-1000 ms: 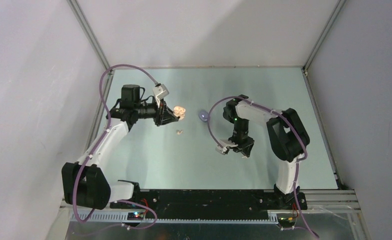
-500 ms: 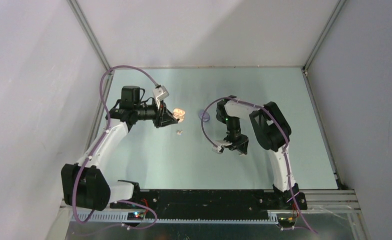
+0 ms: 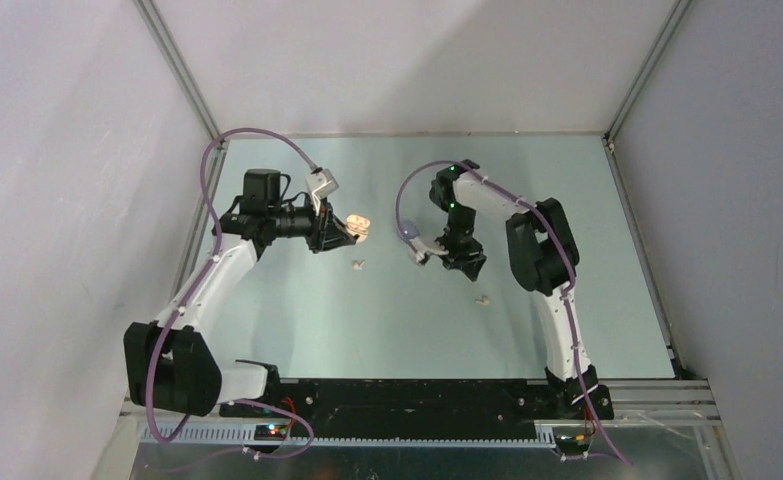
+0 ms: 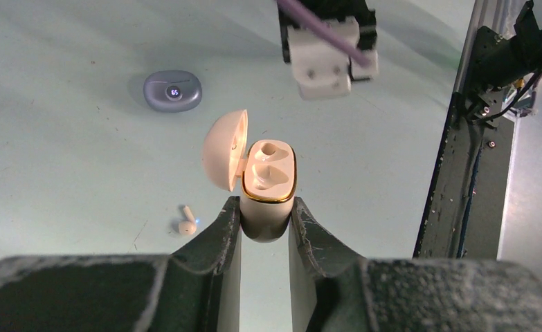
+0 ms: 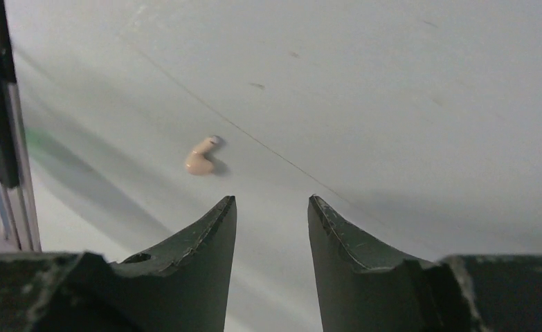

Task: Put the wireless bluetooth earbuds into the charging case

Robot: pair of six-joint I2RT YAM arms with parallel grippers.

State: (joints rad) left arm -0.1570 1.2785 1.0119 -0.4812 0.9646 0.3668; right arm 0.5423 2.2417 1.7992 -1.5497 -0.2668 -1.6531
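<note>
My left gripper (image 4: 266,207) (image 3: 345,232) is shut on the cream charging case (image 4: 268,183) (image 3: 359,228) and holds it upright with its lid open; both sockets look empty. One cream earbud (image 4: 186,223) (image 3: 359,265) lies on the table just in front of it. A second cream earbud (image 3: 482,299) (image 5: 200,158) lies nearer the front, in front and slightly right of my right gripper (image 5: 271,200) (image 3: 464,264), which is open and empty above the table. A closed lilac case (image 4: 173,90) (image 3: 405,232) sits between the arms. No lilac earbuds are in view.
My right wrist's white camera block (image 4: 327,59) hangs just beyond the cream case. The black base rail (image 4: 462,173) runs along the near edge. Grey enclosure walls (image 3: 87,150) stand close on both sides and behind.
My right arm has swung away from the near middle toward the lilac case. A cream earbud now shows on the table where that gripper was. The left arm has not moved.
</note>
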